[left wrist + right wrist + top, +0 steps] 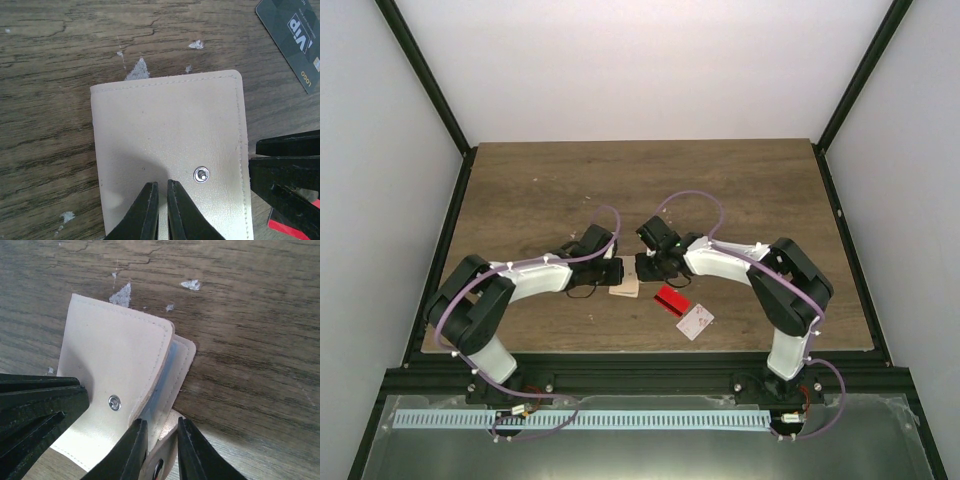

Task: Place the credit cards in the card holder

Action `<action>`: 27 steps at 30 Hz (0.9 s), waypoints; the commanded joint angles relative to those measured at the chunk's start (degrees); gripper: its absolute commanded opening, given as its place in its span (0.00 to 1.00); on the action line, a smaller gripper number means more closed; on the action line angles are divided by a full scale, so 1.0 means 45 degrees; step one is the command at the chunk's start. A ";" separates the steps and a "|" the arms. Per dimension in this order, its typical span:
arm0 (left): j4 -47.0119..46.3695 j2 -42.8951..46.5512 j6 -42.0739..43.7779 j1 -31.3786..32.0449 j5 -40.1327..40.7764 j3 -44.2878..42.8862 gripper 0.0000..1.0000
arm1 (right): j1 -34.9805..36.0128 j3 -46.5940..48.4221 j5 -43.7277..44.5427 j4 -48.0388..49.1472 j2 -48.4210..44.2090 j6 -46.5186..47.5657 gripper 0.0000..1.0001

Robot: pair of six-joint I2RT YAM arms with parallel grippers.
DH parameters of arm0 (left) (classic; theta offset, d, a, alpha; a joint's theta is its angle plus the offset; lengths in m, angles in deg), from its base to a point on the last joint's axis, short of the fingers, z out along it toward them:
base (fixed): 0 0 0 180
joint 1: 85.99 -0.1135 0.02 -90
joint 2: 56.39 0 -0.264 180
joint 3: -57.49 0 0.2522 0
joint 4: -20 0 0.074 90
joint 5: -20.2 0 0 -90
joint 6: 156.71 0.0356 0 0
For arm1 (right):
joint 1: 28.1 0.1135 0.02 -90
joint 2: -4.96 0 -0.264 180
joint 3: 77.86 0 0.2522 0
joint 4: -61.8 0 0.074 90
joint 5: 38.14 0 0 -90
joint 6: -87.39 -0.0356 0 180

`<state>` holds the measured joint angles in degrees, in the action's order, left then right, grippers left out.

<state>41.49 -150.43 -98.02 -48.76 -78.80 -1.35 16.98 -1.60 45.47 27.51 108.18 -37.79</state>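
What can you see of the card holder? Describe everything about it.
The card holder is a small cream, leather-like folding pouch with stitched edges and a metal snap. It lies on the wooden table, top flap lifted, showing a bluish inner layer. The left gripper is closed over the flap's face; the right gripper straddles its tab.

Robotics lab cell: white walls (640, 60), black frame (425, 75), wooden table (640, 170) with left arm (535, 275) and right arm (725, 262).
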 commanded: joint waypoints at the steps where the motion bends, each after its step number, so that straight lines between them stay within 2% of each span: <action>1: 0.0739 -0.0734 -0.0034 0.0144 0.0495 0.0071 0.09 | 0.0116 0.0566 -0.0566 0.0441 -0.0374 -0.0112 0.20; 15: 0.1020 -0.1312 -0.0012 0.0129 0.0717 -0.0243 0.08 | 0.0138 -0.0251 -0.0076 0.0408 -0.1529 -0.0654 0.22; 27: 0.0862 -0.0967 0.0436 0.0144 0.0124 -0.0271 0.07 | 0.0137 -0.0094 -0.0867 0.1678 -0.0188 -0.0670 0.12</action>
<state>42.40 -152.99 -97.67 -48.43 -78.19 -4.39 17.26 -2.43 42.75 31.81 105.33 -40.68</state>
